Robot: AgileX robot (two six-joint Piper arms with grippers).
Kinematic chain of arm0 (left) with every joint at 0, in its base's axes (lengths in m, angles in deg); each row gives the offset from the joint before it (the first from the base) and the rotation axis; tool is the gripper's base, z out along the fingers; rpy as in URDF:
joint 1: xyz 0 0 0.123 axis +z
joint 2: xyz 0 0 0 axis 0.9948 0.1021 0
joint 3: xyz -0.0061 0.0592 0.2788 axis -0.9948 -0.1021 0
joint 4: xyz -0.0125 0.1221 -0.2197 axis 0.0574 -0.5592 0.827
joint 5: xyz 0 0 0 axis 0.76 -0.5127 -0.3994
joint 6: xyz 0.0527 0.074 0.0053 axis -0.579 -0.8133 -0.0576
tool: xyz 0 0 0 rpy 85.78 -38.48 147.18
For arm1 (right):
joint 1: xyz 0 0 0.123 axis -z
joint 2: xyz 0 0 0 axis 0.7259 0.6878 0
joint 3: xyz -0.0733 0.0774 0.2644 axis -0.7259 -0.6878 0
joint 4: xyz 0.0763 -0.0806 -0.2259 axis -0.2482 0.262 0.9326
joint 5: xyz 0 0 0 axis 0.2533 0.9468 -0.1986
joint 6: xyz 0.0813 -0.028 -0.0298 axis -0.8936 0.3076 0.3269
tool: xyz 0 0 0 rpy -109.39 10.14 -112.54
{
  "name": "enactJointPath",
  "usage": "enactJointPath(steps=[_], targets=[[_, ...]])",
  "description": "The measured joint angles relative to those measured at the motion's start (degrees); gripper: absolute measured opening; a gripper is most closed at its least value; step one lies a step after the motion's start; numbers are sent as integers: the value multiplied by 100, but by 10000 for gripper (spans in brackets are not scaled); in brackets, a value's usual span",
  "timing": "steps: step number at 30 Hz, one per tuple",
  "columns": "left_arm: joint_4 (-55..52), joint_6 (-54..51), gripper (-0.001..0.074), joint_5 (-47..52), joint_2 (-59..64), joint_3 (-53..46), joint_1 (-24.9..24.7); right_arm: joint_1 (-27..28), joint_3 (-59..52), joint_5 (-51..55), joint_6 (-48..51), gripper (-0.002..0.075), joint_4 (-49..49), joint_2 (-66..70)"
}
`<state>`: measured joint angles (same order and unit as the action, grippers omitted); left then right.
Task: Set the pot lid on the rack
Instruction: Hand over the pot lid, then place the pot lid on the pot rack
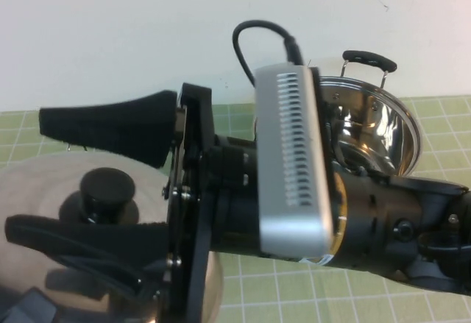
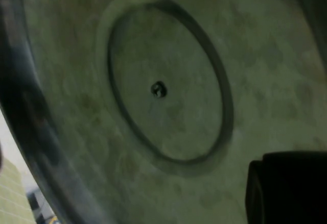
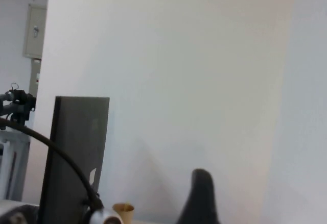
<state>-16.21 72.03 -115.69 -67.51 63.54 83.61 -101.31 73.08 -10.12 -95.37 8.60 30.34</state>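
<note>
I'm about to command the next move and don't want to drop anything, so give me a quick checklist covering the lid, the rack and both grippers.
1. Right gripper open: ok. It is spread wide, raised close in front of the high camera and pointing to the robot's left.
2. Right gripper level with the lid's knob: cannot tell.
3. Left gripper holding the lid: ok. It shows only as a dark edge beside the lid's underside.
4. Rack found: ok. Its wire tips show just behind the lid.
5. Pot out of the way: ok. It stands far right, apart from the lid.
</note>
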Motion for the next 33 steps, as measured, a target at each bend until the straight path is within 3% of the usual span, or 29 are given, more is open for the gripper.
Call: enactJointPath(steps=[4,8,11,14,18,20,25,33], targets=[[-574,24,69,569,8,238,0,-8,2,-80,637,569,-24,-224],[-1552,33,69,1062,66,838,0,-8,2,344,1226,561,-63,-735],[-2541,33,69,1214,289,1380,0,-8,2,1026,1434,497,-63,-1196],[-3572,8,69,1031,780,1871,0,-8,2,1979,1498,376,264,-1730],[-3976,-537,69,636,1584,2291,0,-8,2,3574,1515,168,1419,-2525],[-4031,-793,69,492,1984,2461,0,-23,2,4464,1278,111,2126,-2831],[-4094,-1897,69,434,3079,2914,0,-32,-172,6663,763,68,2887,-3507],[-4117,-3473,69,863,4619,3528,0,-32,-433,9173,886,57,1951,-4339]])
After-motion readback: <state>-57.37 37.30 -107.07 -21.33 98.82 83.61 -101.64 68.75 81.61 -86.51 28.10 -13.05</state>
